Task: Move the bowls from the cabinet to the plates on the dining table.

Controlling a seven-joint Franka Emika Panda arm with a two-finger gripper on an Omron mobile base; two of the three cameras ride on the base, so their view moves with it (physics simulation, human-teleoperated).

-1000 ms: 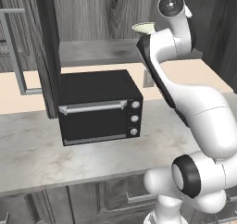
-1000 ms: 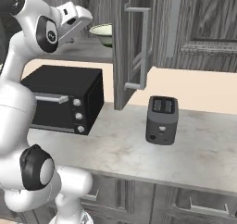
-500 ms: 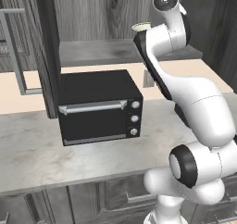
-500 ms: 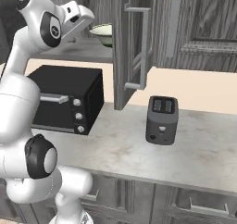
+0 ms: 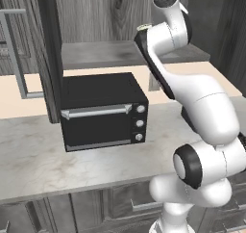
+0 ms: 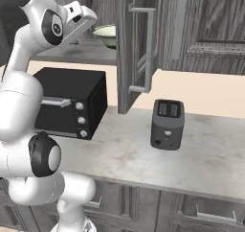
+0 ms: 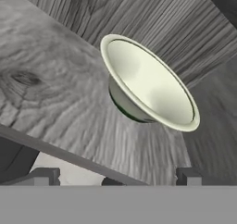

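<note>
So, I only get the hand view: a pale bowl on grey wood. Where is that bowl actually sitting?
Observer: The bowl is on a shelf inside a wall cabinet, whose door stands open.
Visitor: What's under that shelf?
Observer: A black toaster oven, standing on the counter below it.
Visitor: Anything else nearby?
Observer: A dark toaster, on the counter on the far side of the open door.
</note>
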